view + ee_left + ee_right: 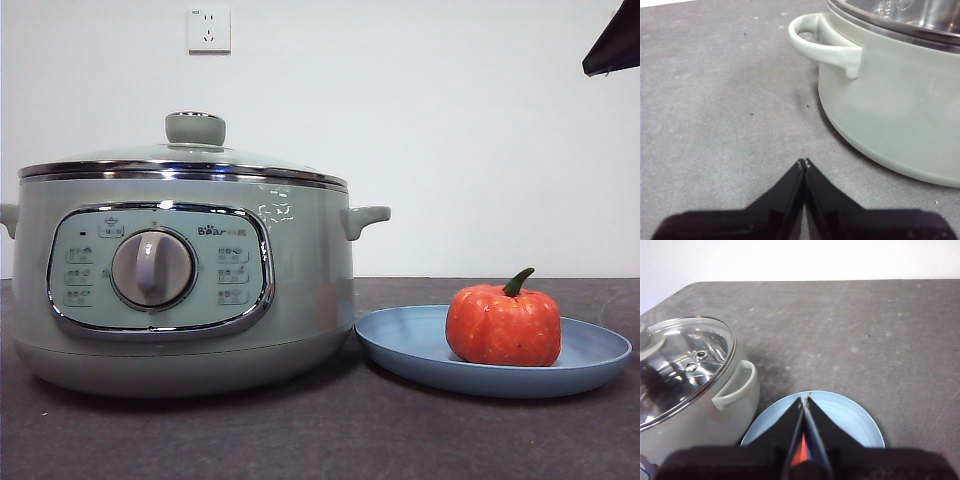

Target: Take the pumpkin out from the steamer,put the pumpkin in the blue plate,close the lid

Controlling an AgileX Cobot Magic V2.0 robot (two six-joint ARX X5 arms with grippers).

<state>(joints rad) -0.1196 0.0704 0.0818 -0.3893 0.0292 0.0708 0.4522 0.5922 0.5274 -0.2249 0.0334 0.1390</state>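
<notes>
Steamer (185, 290) near the bench's front edge wears its lid (190, 150), pumpkin (503, 325) sits on the plate (400, 345) beside it, both grippers, left (804, 162) and right (805, 399), closed empty; task looks finished.

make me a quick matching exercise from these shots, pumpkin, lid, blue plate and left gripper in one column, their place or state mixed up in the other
Column one:
1. pumpkin
2. lid
3. blue plate
4. left gripper

Column two:
a. shut, empty, low over the table beside the steamer
b. closed on the steamer
c. upright on the blue plate
d. on the table right beside the steamer's base

Pairs: 1-c, 2-b, 3-d, 4-a
</notes>
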